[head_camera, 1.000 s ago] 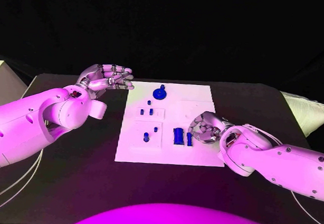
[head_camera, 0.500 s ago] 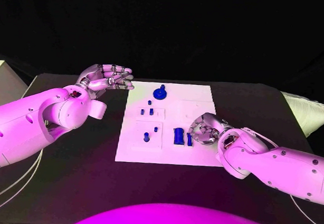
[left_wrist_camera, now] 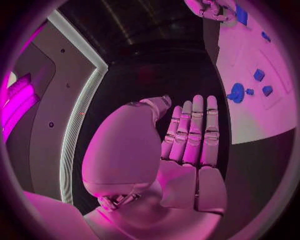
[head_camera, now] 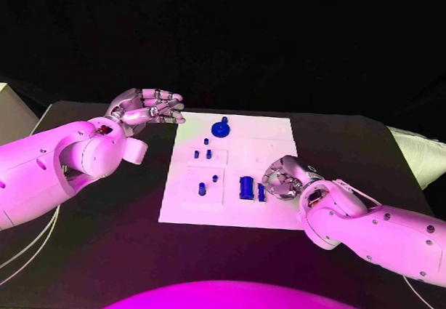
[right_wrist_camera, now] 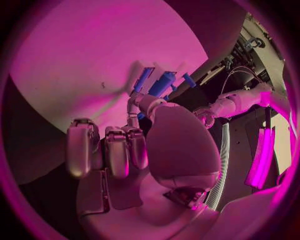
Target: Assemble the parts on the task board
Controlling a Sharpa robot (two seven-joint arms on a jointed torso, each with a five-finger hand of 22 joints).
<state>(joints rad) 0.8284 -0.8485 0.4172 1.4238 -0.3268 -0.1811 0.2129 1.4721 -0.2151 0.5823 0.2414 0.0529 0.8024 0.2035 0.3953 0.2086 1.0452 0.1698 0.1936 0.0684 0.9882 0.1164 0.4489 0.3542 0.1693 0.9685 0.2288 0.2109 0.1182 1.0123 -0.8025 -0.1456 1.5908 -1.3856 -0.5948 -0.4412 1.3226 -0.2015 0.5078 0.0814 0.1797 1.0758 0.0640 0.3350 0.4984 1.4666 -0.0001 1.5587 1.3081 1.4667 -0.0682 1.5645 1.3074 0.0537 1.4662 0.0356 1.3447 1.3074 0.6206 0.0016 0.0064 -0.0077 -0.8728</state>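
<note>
Since a second ago your right robot hand [head_camera: 284,176] has crept a little toward the robot's side of the board, and its forearm now lies lower across the desk [head_camera: 89,238]; the left robot hand [head_camera: 146,108] has not budged, and the blue parts lie where they were.

The relation to watch is between the right robot hand and the two upright blue blocks [head_camera: 251,187] near the right-hand middle of the white board [head_camera: 229,213]. The blocks stand just beside its fingertips, on the side toward the board's centre, with their long axes running away from the robot. In the right wrist view the fingers [right_wrist_camera: 115,150] are curled in over the board with the blocks [right_wrist_camera: 159,84] just past them; you cannot tell from these views whether anything is pinched or whether they touch.

The left robot hand hovers off the board's far left corner, fingers apart and holding nothing, well away from the blocks. The round blue knob [head_camera: 220,129] sits nearest it, and the small blue pegs [head_camera: 202,153] lie in between. Your right robot hand is clearly the nearer one for the blocks.
</note>
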